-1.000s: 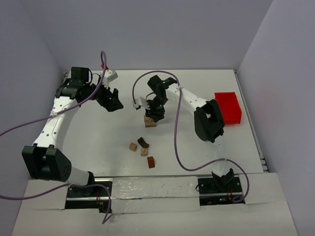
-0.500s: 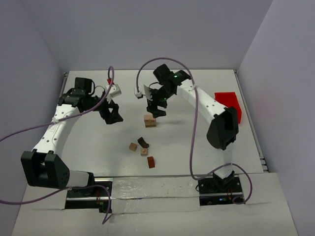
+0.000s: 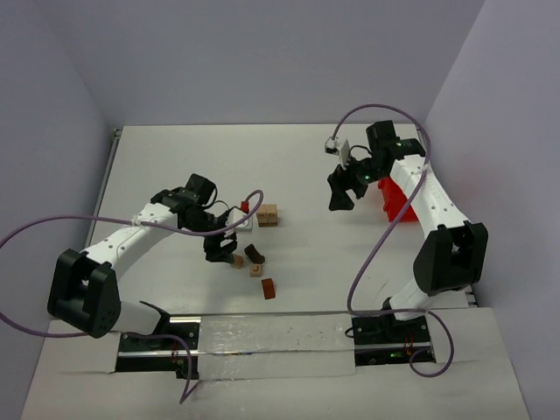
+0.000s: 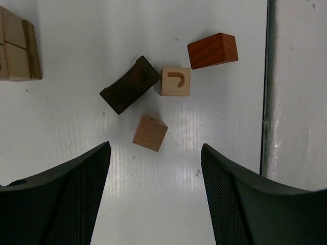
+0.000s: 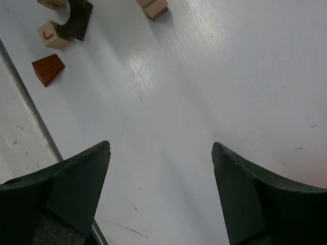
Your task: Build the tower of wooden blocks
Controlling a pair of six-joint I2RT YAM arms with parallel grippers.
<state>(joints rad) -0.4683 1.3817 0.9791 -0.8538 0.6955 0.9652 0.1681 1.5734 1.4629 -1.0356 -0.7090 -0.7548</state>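
Tan pieces make up the start of the tower (image 3: 267,214), which stands alone mid-surface, a low cluster with nothing touching it. A second ago the right tool (image 3: 339,194) was down on that cluster; it has since let go and pulled well away to the far right, near the red bin (image 3: 404,199). Its wrist view shows the fingers spread wide with only bare surface (image 5: 168,76) between them, so it carries nothing.

The left tool (image 3: 223,249) has meanwhile swung in from left of the tower to hang over the loose pieces just near of the tower. Its fingers are released and apart, and the tan cube (image 4: 150,133) lies just ahead of the gap, not yet gripped. Beside it sit the dark arch (image 4: 130,84), touching the marked cube (image 4: 176,81), with the red-brown block (image 4: 212,50) a little apart.

By my reading, one placement is finished and the work has passed to the left arm, which is lining up on the tan cube as the next piece. Four pieces are left to stack.
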